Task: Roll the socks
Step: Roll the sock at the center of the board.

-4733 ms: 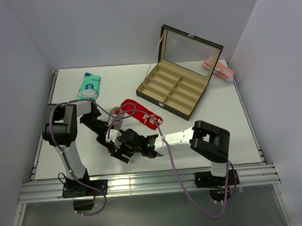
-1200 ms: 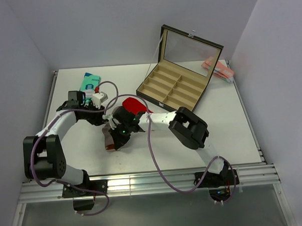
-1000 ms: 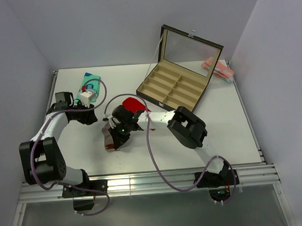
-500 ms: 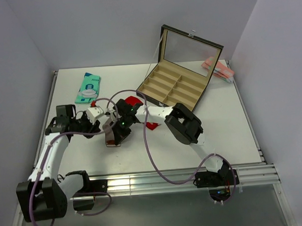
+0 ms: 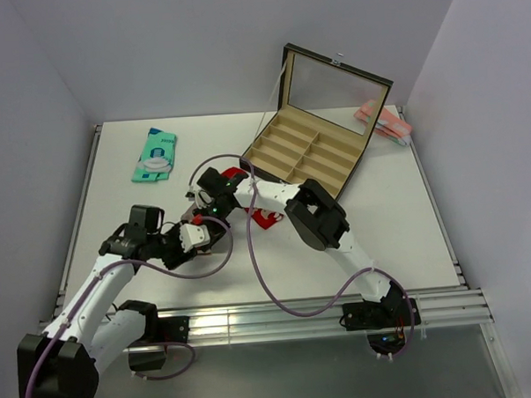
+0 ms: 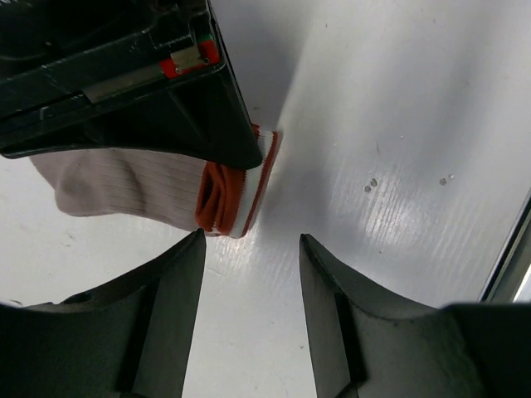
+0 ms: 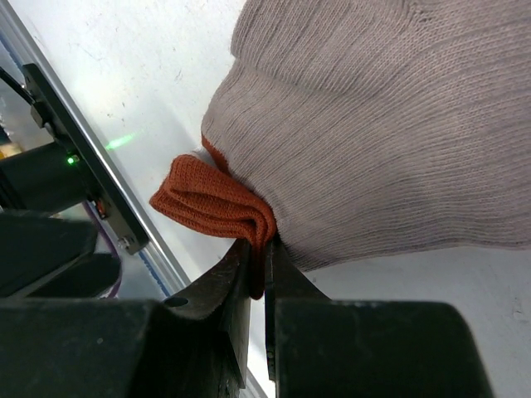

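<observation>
left pincer (image 6: 250, 242): spread, empty, just beside cuff (image 6: 228, 199) | right pincer (image 7: 258, 249): pinching the socks' (image 7: 357, 141) folded red cuff (pale ribbed side out) | socks: on counter (image 6: 398, 124), near box (image 5: 264, 134)

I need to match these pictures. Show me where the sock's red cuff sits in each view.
Top external: left of centre, hidden under the right gripper; grey-brown sock fabric shows beside it.
Left wrist: the cuff lies centre-left, at the tip of the right gripper's black body.
Right wrist: lower left, pinched between that gripper's fingers.
Shared landmark: the right gripper, shut on the cuff.
</observation>
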### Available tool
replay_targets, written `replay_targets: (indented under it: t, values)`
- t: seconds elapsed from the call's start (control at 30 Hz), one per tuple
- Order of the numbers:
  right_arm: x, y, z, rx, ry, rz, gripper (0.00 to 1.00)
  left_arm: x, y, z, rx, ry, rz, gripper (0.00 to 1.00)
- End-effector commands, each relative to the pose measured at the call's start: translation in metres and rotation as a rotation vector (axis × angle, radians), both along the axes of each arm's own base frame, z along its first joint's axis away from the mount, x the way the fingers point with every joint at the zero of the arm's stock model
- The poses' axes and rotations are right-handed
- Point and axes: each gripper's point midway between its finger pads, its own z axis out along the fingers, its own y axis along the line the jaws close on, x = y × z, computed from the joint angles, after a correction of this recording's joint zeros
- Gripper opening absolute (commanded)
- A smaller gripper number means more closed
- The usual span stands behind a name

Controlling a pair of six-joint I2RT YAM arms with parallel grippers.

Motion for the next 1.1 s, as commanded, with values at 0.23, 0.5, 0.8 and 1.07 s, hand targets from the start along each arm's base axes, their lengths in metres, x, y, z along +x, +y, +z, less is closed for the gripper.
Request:
replay_targets:
  t: [0.23,0.5,0.8,1.07]
  values:
    - [-0.001,-0.016,-0.035,-0.101,0.005,-0.038,0.0,0.031,-0.002,-0.015,0.01,-0.074,0.038,0.56]
    - [-0.002,-0.014,-0.036,-0.087,0.007,-0.046,0.0,0.043,-0.002,-0.025,-0.02,-0.045,0.085,0.51]
    - [-0.004,-0.015,-0.036,-0.061,0.005,-0.064,0.0,0.046,0.005,-0.03,-0.062,0.034,0.112,0.45]
    - [-0.006,-0.016,-0.037,-0.046,0.001,-0.084,0.0,0.042,0.003,-0.037,-0.06,0.126,0.104,0.3]
